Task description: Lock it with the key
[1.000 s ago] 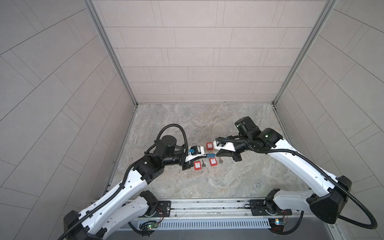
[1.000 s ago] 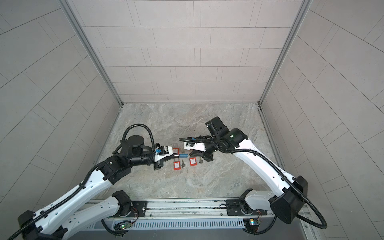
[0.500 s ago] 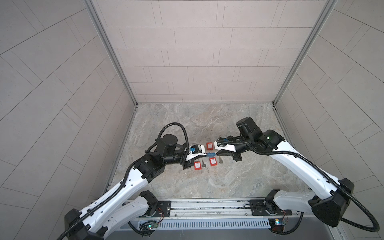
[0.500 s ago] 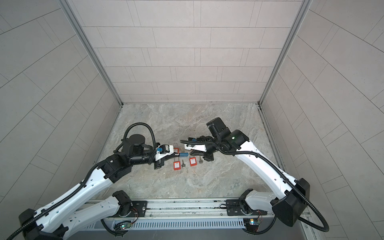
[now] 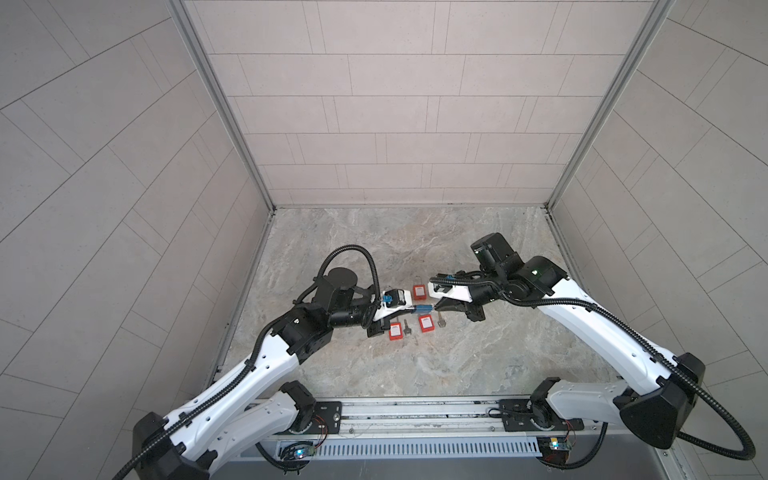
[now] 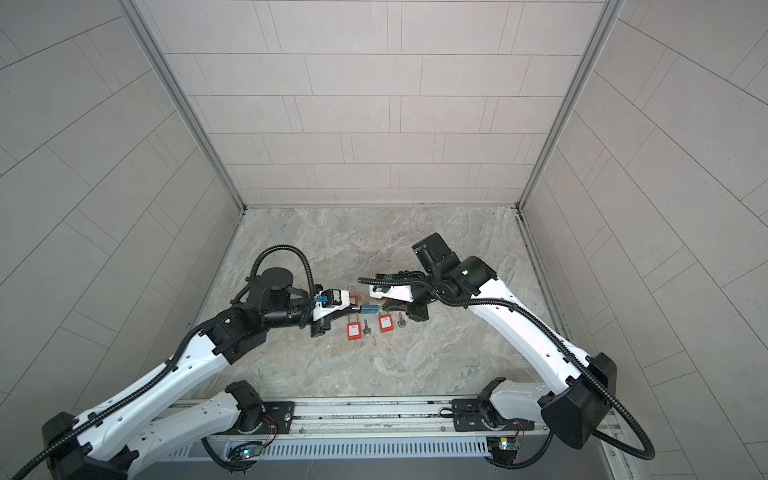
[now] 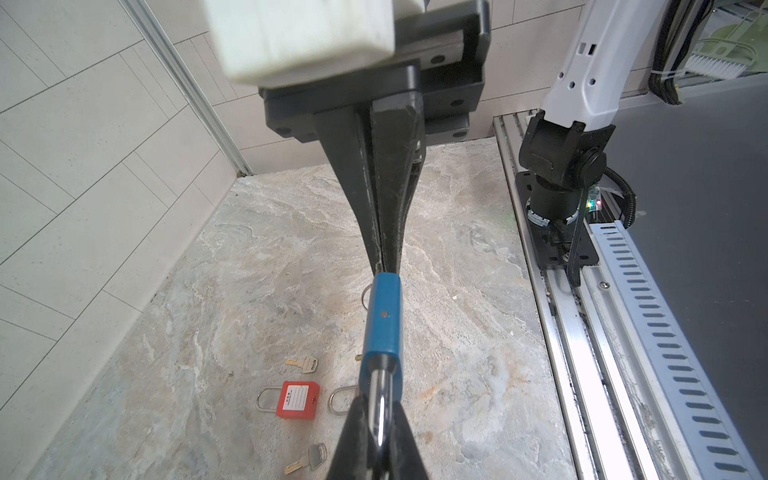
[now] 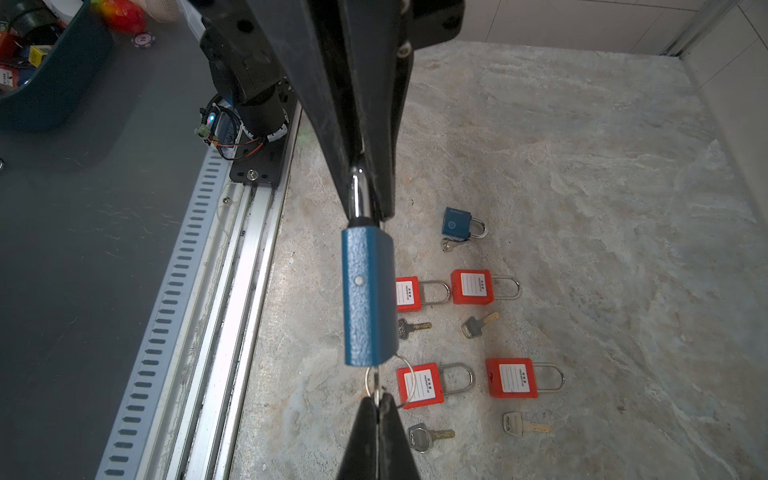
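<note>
blue padlock (image 8: 368,295) hangs in mid-air above the counter (image 5: 415,365), gripped at both ends, left fingers (image 7: 359,415) clamped on its shackle (image 8: 359,195), right fingers (image 8: 382,409) pinched shut on the key (image 8: 375,380) seated in its base, red padlocks (image 8: 419,386) and loose keys (image 8: 430,434) lying below

Lit brightly and evenly from overhead in both top views; threw only faint, soft shadows onto the desk (image 5: 415,241). Stretched the wall tiles (image 5: 395,104) toward the frame edges. Blurred the near white housing (image 7: 299,37) in the left wrist view; glinted off the steel shackle (image 7: 380,403).
</note>
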Controlling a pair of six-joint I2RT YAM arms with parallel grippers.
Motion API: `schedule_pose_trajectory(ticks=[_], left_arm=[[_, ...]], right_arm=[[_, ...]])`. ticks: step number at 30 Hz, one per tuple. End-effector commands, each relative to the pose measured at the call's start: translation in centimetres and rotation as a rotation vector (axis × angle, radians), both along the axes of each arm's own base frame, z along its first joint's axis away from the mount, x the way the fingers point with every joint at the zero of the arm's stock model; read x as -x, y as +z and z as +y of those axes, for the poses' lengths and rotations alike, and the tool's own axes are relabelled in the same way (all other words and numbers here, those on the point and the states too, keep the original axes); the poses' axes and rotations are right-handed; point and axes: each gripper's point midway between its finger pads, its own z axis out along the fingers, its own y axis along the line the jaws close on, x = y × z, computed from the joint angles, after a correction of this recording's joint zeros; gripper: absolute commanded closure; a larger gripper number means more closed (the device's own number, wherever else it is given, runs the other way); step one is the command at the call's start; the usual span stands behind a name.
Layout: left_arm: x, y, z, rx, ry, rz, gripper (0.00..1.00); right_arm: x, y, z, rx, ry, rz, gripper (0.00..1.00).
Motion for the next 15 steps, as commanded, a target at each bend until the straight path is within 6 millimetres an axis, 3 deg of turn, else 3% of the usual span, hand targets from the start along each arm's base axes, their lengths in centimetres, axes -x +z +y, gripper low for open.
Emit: schedule_pose_trajectory(ticks=[1,6,15], left_arm=[[-0.4,1.5,0.6,0.022,0.019,-0.049,1.00],[-0.2,1.2,0.7,0.022,0.014,-0.041,1.00],[-0.1,1.2,0.3,0.042,-0.002,-0.034,1.00]], right_arm=[[-0.7,-1.3,-2.8,0.111,-0.113,0.031,0.84],[-0.3,-0.5,-2.8,0.085,-0.116,0.022,0.60],[-0.1,0.3,-0.4,0.037,-0.099,0.045,0.60]])
